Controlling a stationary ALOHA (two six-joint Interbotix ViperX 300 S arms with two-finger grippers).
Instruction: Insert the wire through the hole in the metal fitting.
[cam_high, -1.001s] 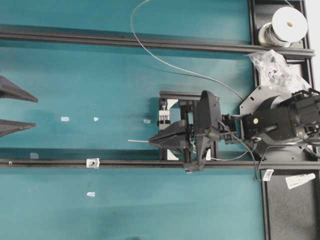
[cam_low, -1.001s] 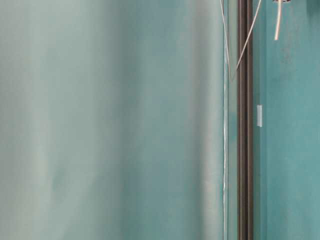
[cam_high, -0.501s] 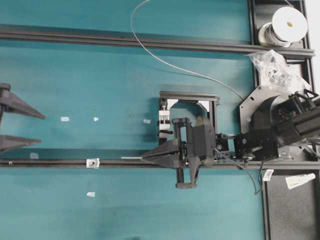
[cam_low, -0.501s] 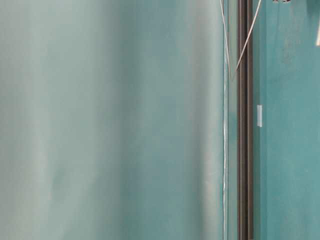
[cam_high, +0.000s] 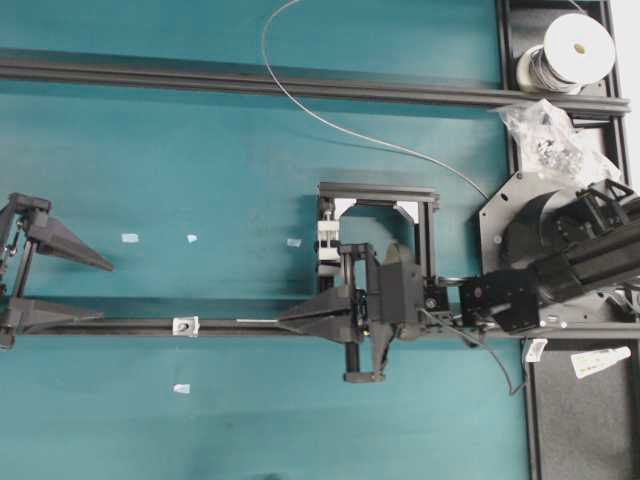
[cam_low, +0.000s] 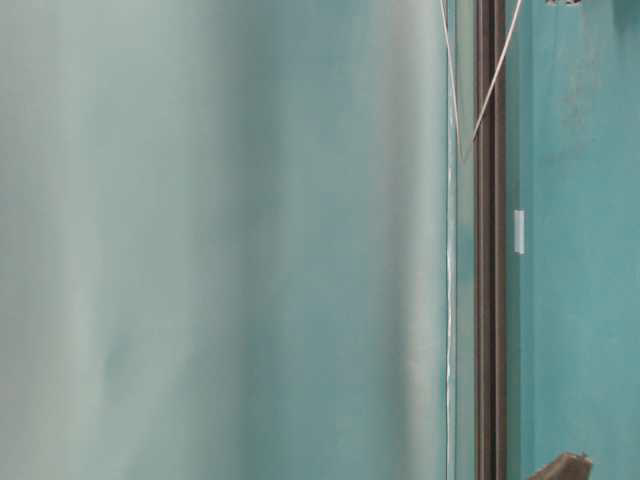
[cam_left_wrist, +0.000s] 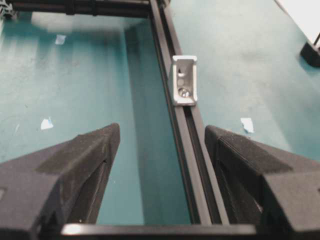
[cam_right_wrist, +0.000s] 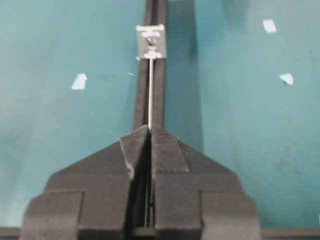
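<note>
While the left pincer (cam_left_wrist: 157, 145) gapes, the right pincer (cam_right_wrist: 150, 131) (closed) grips the wire (cam_right_wrist: 150, 92).

Teal table (cam_high: 200, 140), scattered paper scraps (cam_high: 130, 238)

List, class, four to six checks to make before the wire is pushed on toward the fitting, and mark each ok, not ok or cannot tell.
1. Right gripper shut on the wire: ok.
2. Free end straight, running along the rail toward the fitting: ok.
3. Tip lined up with the hole: cannot tell; in the right wrist view it looks close, but the hole is too small to judge.
4. Tip already through the hole: cannot tell.
5. Left gripper open, fingers either side of the rail, short of the fitting: ok.
6. Fitting held by a gripper: not ok; it sits on the rail untouched.
</note>
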